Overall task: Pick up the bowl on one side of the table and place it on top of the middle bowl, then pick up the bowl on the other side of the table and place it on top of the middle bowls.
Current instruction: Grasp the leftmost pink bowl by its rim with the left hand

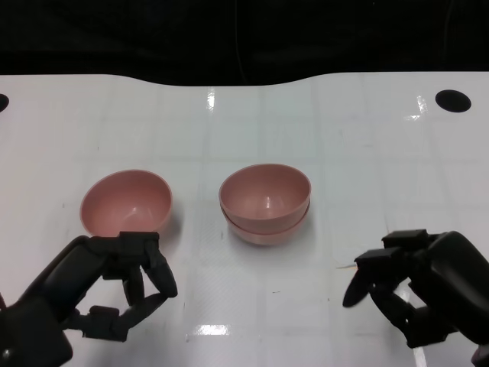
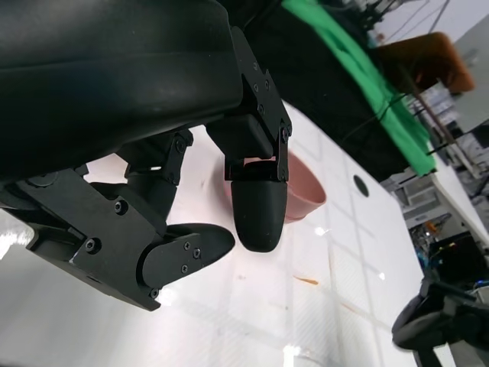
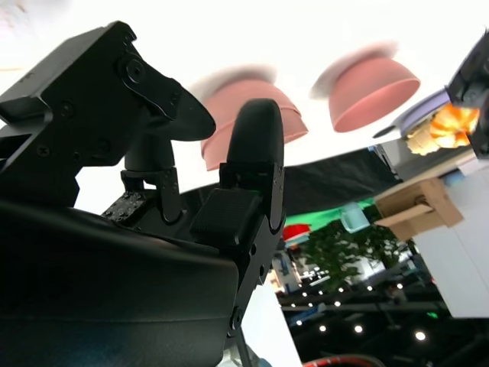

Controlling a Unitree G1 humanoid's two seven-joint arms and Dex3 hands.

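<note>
You had three pink bowls: stacked pair (image 1: 265,204) at frame centre, single bowl (image 1: 126,202) centre-left. Left hand (image 1: 114,287) just below it, apparently empty, fingers nearly closed. Right hand (image 1: 416,279) lower right, released.

My white table (image 1: 306,321) has a black hole (image 1: 452,99) at its far right corner. Beyond that edge I see green cloth (image 2: 359,65).
</note>
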